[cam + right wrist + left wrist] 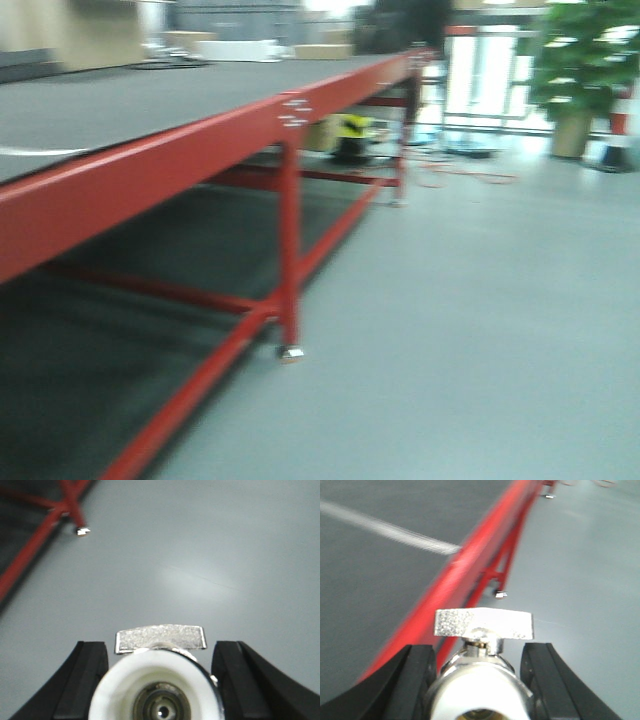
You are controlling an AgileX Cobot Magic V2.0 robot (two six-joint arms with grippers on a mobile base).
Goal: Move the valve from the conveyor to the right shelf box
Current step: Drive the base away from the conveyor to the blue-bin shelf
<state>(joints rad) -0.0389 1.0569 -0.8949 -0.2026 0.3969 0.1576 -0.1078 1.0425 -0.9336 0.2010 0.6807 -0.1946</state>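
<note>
My left gripper (481,682) is shut on a silver valve (480,695) with a white end cap, its flat handle (484,624) pointing forward. It hangs over the conveyor's red frame (465,570), beside the dark grey belt (375,575). My right gripper (159,682) is shut on a second valve (157,680) of the same kind, above bare grey floor (210,555). The front view shows the conveyor (150,110) running back along the left, with neither gripper in it. The right shelf box is out of view.
The conveyor's red legs and cross bars (290,250) stand on the grey floor (480,330). A potted plant (580,70) and a striped cone (618,125) are at the far right back. A yellow-black object (352,130) sits under the conveyor's far end. The pictures are blurred.
</note>
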